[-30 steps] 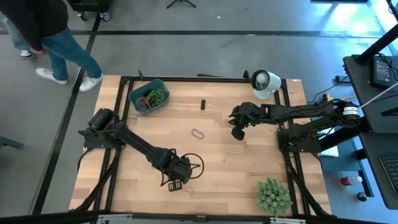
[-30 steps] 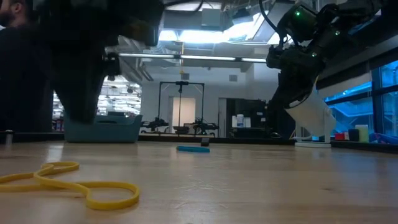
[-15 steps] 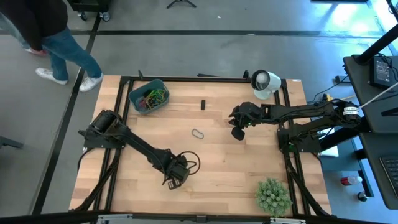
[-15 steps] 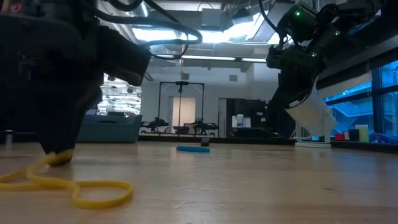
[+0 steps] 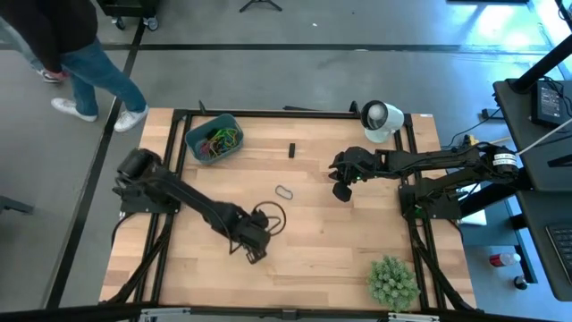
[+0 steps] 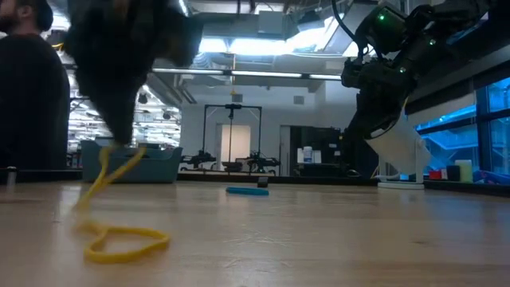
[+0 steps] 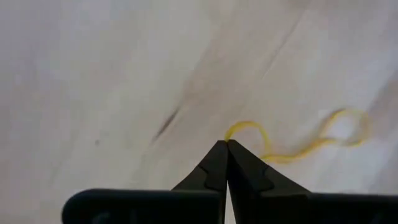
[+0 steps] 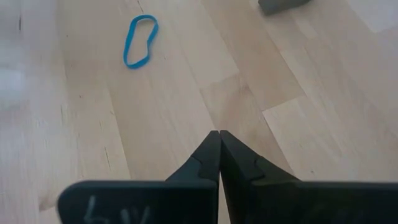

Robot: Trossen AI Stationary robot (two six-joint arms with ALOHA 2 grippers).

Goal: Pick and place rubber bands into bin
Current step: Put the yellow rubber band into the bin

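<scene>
Left gripper (image 5: pixel 253 248): it was toward the table's near edge, well away from the bin and diagonally across the boards from it. Its fingers (image 7: pixel 214 163) were clenched tip to tip on one end of a yellow rubber band.

Yellow rubber band (image 6: pixel 111 206): it hung from the left gripper (image 6: pixel 121 137) down to the table, its lower loop lying flat on the wood. In the left wrist view the yellow rubber band (image 7: pixel 292 140) trailed away from the fingertips in a wavy line ending in a small loop.

Right gripper (image 5: pixel 340 190): it hovered above the table well to the right of the bin, near the white round object. Its fingers (image 8: pixel 211 158) were pressed together with nothing between them.

Blue rubber band (image 5: pixel 284 191): it lay flat and alone on the wood, between the two grippers and well apart from the bin. It showed ahead of the right fingertips in the right wrist view (image 8: pixel 140 40) and as a thin strip across the table in the low view (image 6: pixel 247 190).

Bin (image 5: pixel 193 136): it sat at the far left corner of the table, tilted to the table's edges.

Rubber bands in the bin (image 5: pixel 220 141): a tangle of green, red and yellow loops lay inside it.

White round object (image 5: pixel 381 120): it stood at the far edge, well to the right of the bin.

Spiky green ball (image 5: pixel 391 281): it sat at the near right corner, farthest from the bin.

Person (image 5: pixel 67 46): they stood on the floor beyond the bin's corner of the table.
</scene>
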